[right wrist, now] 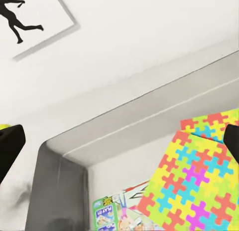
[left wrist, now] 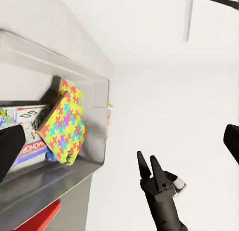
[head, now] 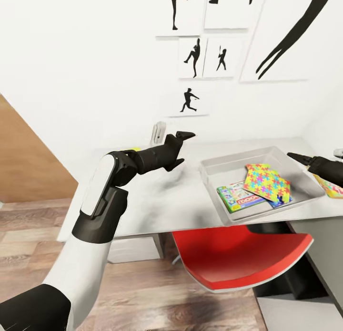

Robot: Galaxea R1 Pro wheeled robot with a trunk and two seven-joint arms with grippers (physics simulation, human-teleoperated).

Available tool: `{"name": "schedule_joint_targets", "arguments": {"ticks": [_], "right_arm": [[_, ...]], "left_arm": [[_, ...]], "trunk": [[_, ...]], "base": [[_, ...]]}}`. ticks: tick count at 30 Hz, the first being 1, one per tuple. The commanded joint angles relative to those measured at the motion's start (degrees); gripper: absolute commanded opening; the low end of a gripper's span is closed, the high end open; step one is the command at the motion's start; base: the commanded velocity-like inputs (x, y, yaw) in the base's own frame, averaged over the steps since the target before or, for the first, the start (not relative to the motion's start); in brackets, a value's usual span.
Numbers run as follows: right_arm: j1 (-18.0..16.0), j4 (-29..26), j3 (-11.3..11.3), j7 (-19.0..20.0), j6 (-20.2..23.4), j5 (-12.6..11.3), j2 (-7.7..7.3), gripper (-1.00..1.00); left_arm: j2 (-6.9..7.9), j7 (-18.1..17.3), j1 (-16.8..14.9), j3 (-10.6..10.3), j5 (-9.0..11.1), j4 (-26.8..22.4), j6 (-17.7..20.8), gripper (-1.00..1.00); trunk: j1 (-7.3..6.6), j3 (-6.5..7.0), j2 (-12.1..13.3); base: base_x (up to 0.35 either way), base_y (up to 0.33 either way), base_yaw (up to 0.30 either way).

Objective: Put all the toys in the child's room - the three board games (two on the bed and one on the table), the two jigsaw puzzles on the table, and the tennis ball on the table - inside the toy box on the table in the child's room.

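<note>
Toy box [head: 305, 190] at centre right holds a Monopoly game [head: 238, 196] and a jigsaw puzzle [head: 267, 181].
Left gripper [head: 186, 135] looks wide open, empty; right gripper [head: 296, 157] seemingly narrow. Next: perhaps the sheet [head: 331, 186] at right edge.

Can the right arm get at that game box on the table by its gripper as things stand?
Probably yes: the right gripper hangs just beside the game box, which lies flat on the table outside the toy box with nothing on top.

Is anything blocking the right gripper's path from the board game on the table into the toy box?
Nothing visible does. The right gripper hovers by the yellow board game, just beyond the toy box rim; only that low rim lies between.
</note>
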Motion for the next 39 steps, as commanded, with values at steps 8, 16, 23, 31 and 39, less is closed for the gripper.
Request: {"name": "schedule_joint_targets", "arguments": {"ticks": [8,16,23,31,39], "right_arm": [[-3.12,-0.02,2.10,-5.88,0.28,0.18,3.91,1.00],[-4.53,-0.02,3.54,-10.32,0.23,0.17,5.94,1.00],[-4.97,-0.02,3.98,-11.71,0.20,0.17,6.55,1.00],[-5.98,-0.02,4.22,-12.43,0.19,0.17,6.86,1.00],[-6.41,-0.02,4.26,-12.66,0.19,0.20,6.94,1.00]], "left_arm": [[-0.04,0.24,-0.07,0.05,0.33,-0.02,0.11,1.00],[-0.04,0.15,-0.07,0.05,0.33,-0.04,0.11,1.00],[-0.04,0.12,-0.07,0.06,0.33,-0.03,0.11,1.00],[-0.04,0.10,-0.07,0.06,0.33,-0.02,0.11,1.00],[-0.04,0.12,-0.07,0.06,0.33,-0.03,0.11,1.00]], "trunk": [[0.03,-0.09,-0.11],[0.03,-0.09,-0.11],[0.03,-0.09,-0.11],[0.03,-0.09,-0.11],[0.03,-0.09,-0.11]], "base": [[0.000,0.000,0.294],[0.000,0.000,0.294],[0.000,0.000,0.294],[0.000,0.000,0.294],[0.000,0.000,0.294]]}}
